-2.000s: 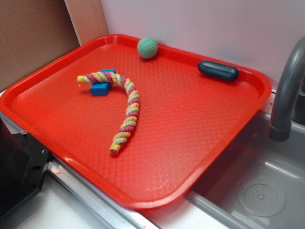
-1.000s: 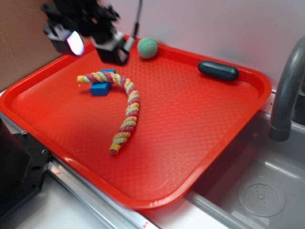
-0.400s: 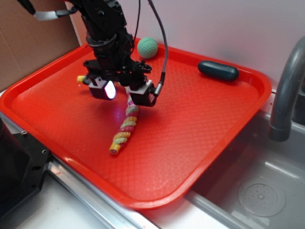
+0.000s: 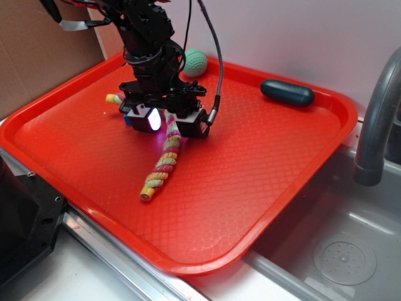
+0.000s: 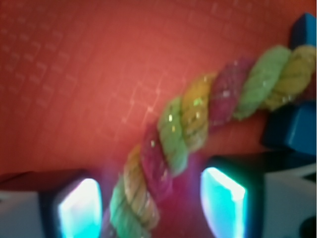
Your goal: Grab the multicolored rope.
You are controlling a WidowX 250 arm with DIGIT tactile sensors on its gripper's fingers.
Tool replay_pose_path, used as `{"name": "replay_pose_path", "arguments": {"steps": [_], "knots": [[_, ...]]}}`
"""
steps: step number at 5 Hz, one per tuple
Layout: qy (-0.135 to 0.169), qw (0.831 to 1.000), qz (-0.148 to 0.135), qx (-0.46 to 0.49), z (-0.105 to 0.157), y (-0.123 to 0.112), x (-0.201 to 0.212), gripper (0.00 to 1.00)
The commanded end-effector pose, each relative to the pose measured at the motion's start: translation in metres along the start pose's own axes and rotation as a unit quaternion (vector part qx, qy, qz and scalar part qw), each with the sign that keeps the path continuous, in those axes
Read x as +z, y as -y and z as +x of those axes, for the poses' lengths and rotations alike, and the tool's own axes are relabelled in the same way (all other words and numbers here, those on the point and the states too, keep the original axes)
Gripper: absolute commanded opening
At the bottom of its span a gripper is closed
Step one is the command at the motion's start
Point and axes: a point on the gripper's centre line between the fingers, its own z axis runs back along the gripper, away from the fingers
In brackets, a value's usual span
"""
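While the gripper (image 4: 166,121) hangs low over the red tray (image 4: 263,188), the multicolored rope (image 4: 164,157) runs straight down between its two fingers, and that is the relation the grab depends on. From the wrist camera the rope (image 5: 198,129) crosses the gap on a slant, coming up from the lower left and bending away to the upper right, with one lit fingertip (image 5: 79,208) on its left and the other on its right. Neither pad appears to press the strands; the jaws stand apart with room on both sides, holding nothing. The rope's long axis is therefore roughly crosswise to the closing direction (not perfectly square, since it curves), so a squeeze should catch the middle stretch rather than an end.

On the tray, the rope lies in an arc: its far end pokes out to the left of the gripper near the blue block (image 4: 129,117), and its near end rests toward the tray's front edge. The block is mostly hidden by the arm in the exterior view, but the wrist view shows it (image 5: 292,131) just beside the rope's upper bend, close to the right finger. Also in the tray are a green ball (image 4: 195,62) against the back rim and a dark oblong object (image 4: 287,93) further right, both well apart from the gripper.
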Motion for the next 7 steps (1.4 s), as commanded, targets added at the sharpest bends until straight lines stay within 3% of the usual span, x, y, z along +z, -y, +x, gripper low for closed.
{"name": "replay_pose_path", "arguments": {"steps": [1,2,3,4,5,6,7], "knots": [[-0.018,1.000,0.002,0.012,-0.006,-0.006,-0.006,0.00],[-0.003,1.000,-0.014,0.008,-0.008,-0.008,-0.005,0.00],[-0.009,0.999,-0.027,-0.014,-0.010,-0.007,0.004,0.00],[-0.043,0.993,-0.019,-0.107,-0.008,-0.006,0.055,0.00],[-0.043,0.981,0.029,-0.189,-0.013,-0.001,0.105,0.00],[0.014,0.970,0.058,-0.234,-0.029,0.007,0.156,0.00],[0.038,0.970,0.044,-0.235,-0.035,0.014,0.206,0.00]]}}
